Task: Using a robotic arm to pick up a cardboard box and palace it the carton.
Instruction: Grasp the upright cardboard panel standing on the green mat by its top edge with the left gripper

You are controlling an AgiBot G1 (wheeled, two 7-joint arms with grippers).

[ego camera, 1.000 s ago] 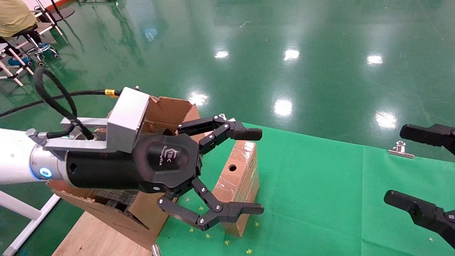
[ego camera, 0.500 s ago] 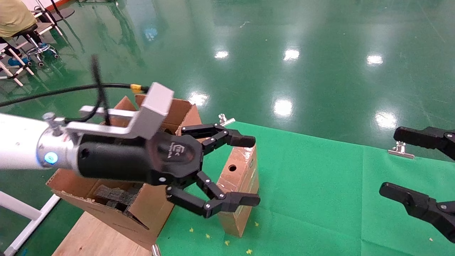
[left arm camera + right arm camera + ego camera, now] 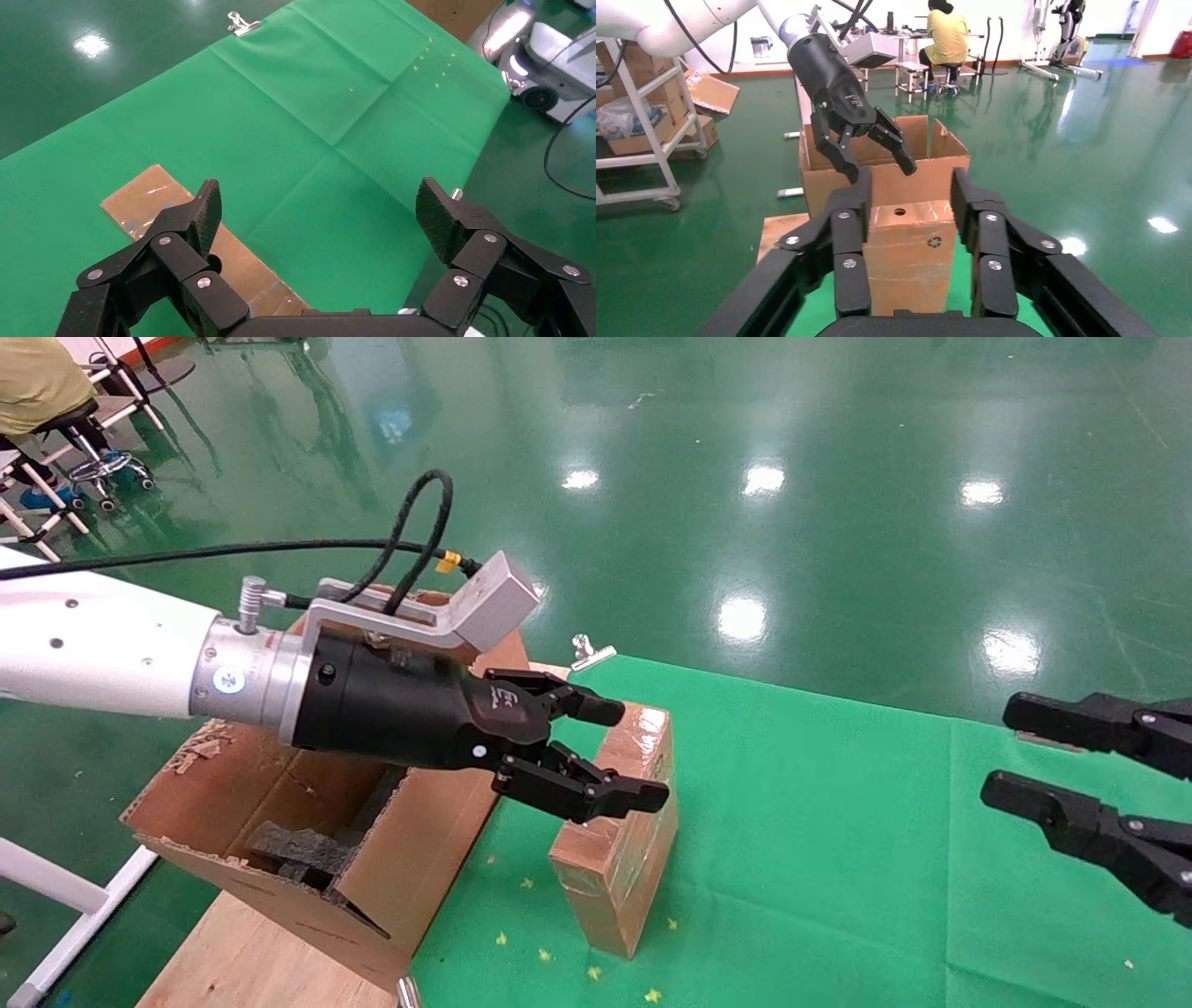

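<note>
- Head view: the cardboard box [image 3: 626, 822] stood on edge on the green cloth [image 3: 838, 822], just beside the carton [image 3: 279, 822], which sat on a wooden board [image 3: 242, 952]. The left gripper [image 3: 616, 756] of the robotic arm [image 3: 102, 649] hovered over the box's upper end, fingers spread and holding nothing. Judgement: the pick was not yet made, so grasp, lift and placing into the carton all remained. The right gripper [image 3: 1001, 756] hung off to the robot's right, well apart from the box, open and empty. A metal clip [image 3: 591, 654] pinned the cloth's far edge.
- Left wrist view: looking down past its own gripper [image 3: 320, 210], the fingers [image 3: 204, 210] stood wide apart, one above the box [image 3: 183, 232] and the other over bare cloth [image 3: 337, 105]. So the jaws did not straddle the box, a thing the head view left unclear.
- Right wrist view: its own gripper [image 3: 910, 193] framed the scene, open with nothing between. Only here did the box [image 3: 905, 253] show its broad face, with recycling mark, the left gripper [image 3: 877, 165] clear above it, and the carton [image 3: 877, 158] behind.
</note>
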